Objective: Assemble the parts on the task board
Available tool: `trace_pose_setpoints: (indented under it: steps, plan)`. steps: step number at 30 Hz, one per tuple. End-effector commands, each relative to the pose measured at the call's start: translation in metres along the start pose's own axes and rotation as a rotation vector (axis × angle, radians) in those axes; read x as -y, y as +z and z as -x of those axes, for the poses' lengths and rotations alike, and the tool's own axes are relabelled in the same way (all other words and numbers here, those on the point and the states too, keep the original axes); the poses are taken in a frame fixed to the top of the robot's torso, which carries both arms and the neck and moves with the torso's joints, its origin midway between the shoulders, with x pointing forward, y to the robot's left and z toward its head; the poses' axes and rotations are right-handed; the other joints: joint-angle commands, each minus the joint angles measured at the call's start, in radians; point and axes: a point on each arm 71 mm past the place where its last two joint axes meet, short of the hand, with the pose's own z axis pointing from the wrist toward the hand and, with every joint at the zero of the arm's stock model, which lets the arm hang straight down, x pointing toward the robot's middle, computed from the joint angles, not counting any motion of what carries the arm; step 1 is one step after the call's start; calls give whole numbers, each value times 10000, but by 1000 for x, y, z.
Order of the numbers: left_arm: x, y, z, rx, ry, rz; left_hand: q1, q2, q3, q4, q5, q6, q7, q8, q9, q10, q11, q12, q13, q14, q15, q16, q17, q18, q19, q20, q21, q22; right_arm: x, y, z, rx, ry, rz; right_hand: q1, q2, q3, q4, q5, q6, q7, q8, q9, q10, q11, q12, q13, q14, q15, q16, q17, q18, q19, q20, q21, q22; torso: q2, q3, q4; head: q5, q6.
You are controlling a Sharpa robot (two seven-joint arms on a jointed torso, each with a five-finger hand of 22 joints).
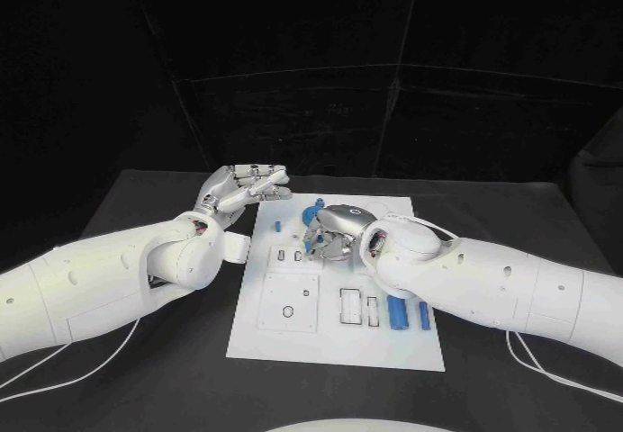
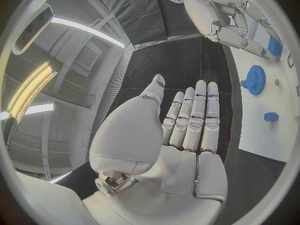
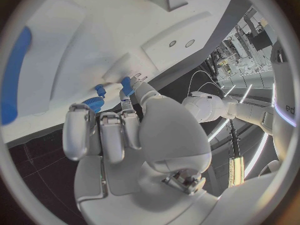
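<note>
Right hand: hovering over the task board, fingers pinching a small blue part.
Left hand: idling off the board's far-left corner, fingers straight and pressed together, holding nothing.
Gear: lying on the board's far end (beside smaller blue parts).
Advice: be lowering squarely, aligning before pressing.

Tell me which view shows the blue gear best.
The left wrist view: the gear lies unobstructed on the board, teeth visible. In the head view the right hand hides part of it; the right wrist view shows only a toothed edge.
</note>
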Motion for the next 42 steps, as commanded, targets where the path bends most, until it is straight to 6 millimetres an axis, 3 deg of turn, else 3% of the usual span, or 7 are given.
trace_pose_setpoints:
  steps: [1,18,42]
  plan:
    - [1,1,-2,-78,-81,-88,-11,95,-3,-81,-30,20,31,-29,3,55,9,-62,-1,61,-2,-31,14,150,98,-7,-40,-15,-3,1,0,-3,-258,59,26,85,154,97,59,282,-193,26,16,180,-45,-18,1355,848,-71,7,1822,-62,10,-59,40,-11,5,4,-5,9,-18]
    - [1,2,-2,-90,-88,-73,-11,95,-3,-81,-30,20,31,-29,3,55,9,-62,-1,61,-2,-31,14,150,98,-7,-40,-15,-6,2,-7,-385,-162,161,-34,46,165,107,62,299,-191,24,17,188,-43,-8,1365,848,-70,7,1825,-61,9,-60,37,-16,-7,-6,-2,26,-89]
    - [1,1,-1,-82,-83,-65,-11,95,-3,-81,-30,20,31,-29,3,55,9,-62,-1,61,-2,-31,14,150,98,-7,-40,-15,0,-2,-13,-1055,-443,-226,-272,-195,182,125,-90,233,-155,-70,-8,119,-17,-120,1278,835,-53,-21,1763,-60,7,-50,25,-28,-8,-9,0,17,-111]
